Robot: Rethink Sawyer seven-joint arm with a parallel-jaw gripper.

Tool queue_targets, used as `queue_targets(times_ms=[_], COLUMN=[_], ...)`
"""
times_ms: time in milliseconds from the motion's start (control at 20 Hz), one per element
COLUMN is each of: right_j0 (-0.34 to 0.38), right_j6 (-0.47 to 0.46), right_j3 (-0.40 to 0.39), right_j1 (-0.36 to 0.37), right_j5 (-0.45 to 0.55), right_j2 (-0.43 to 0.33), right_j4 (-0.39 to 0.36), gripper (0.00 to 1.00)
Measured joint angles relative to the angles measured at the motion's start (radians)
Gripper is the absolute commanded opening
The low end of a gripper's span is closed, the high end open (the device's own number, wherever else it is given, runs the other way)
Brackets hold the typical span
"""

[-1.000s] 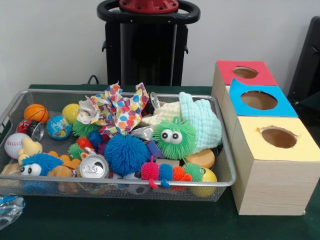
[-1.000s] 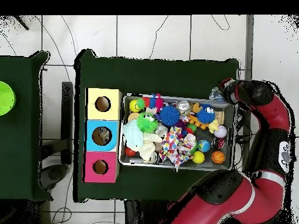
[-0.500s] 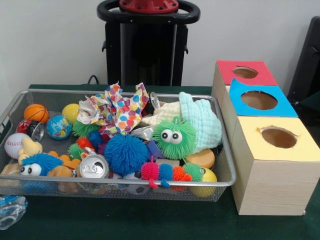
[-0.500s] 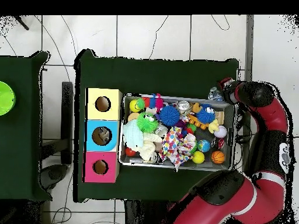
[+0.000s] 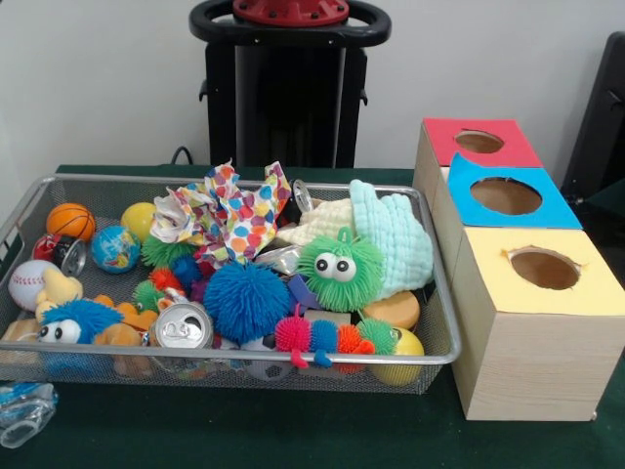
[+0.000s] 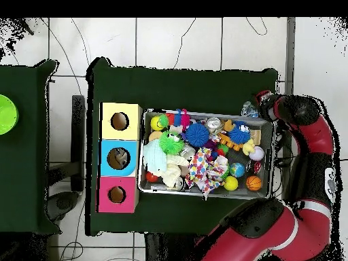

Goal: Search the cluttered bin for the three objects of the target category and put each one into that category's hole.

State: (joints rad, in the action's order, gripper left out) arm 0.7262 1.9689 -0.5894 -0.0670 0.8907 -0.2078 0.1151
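Observation:
A wire mesh bin [image 5: 244,362] is packed with toys: a basketball [image 5: 70,221], a globe ball [image 5: 115,248], a baseball [image 5: 29,283], a soda can [image 5: 182,327], a blue spiky ball [image 5: 246,299], a green spiky ball with eyes [image 5: 340,269], a mint cloth [image 5: 393,239] and a dotted cloth [image 5: 229,210]. Beside the bin stand red [image 5: 479,142], blue [image 5: 508,195] and yellow [image 5: 544,269] boxes, each with a round hole. In the overhead view my gripper [image 6: 262,103] is outside the bin's corner, at a clear crumpled plastic item [image 6: 249,109]. It is open.
The clear plastic item [image 5: 24,410] lies on the green table just outside the bin's front left corner. The red arm [image 6: 316,143] curves round the bin's end [image 6: 272,149]. A second green table with a green disc [image 6: 5,113] stands apart.
In the front view the clear plastic item has crept slightly to the right. The arm's end has shifted a little at the bin's corner. The bin's contents are unchanged.

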Motion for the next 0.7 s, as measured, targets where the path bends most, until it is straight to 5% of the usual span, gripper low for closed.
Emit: queue_targets(times_ms=[300,700], right_j0=[-0.001,-0.044], right_j6=[0.0,0.0], right_j3=[0.019,0.084], right_j1=[-0.018,-0.073], right_j5=[0.041,0.222], right_j2=[-0.001,-0.012], right_j4=[0.044,0.12], gripper=[1.0,1.0])
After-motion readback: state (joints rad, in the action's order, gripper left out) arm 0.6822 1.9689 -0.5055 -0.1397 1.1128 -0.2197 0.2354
